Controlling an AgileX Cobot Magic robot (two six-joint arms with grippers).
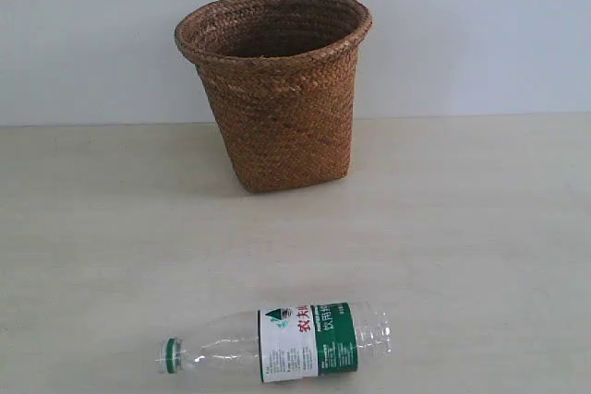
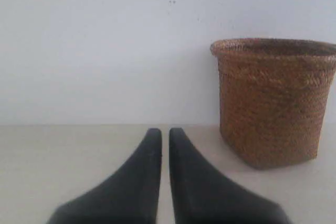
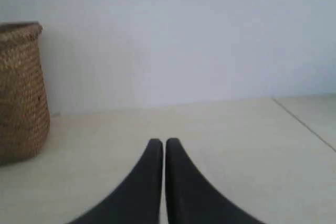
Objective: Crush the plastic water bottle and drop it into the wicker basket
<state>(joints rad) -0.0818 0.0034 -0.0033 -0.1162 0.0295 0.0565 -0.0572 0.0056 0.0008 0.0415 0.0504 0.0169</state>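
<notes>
The plastic water bottle (image 1: pixel 282 343) lies on its side near the table's front edge, green cap pointing left, uncrushed. The wicker basket (image 1: pixel 275 89) stands upright at the back middle, in front of the wall. Neither arm shows in the exterior view. In the left wrist view my left gripper (image 2: pixel 165 132) is shut and empty, well above the table, with the basket (image 2: pixel 273 100) ahead to one side. My right gripper (image 3: pixel 164 142) is likewise shut with nothing in it, and the basket (image 3: pixel 21 93) sits at the edge of its view. The bottle shows in neither wrist view.
The pale wooden table (image 1: pixel 480 228) runs to a plain white wall (image 1: pixel 92 34) behind the basket. A seam or table edge (image 3: pixel 304 123) crosses the right wrist view's far side.
</notes>
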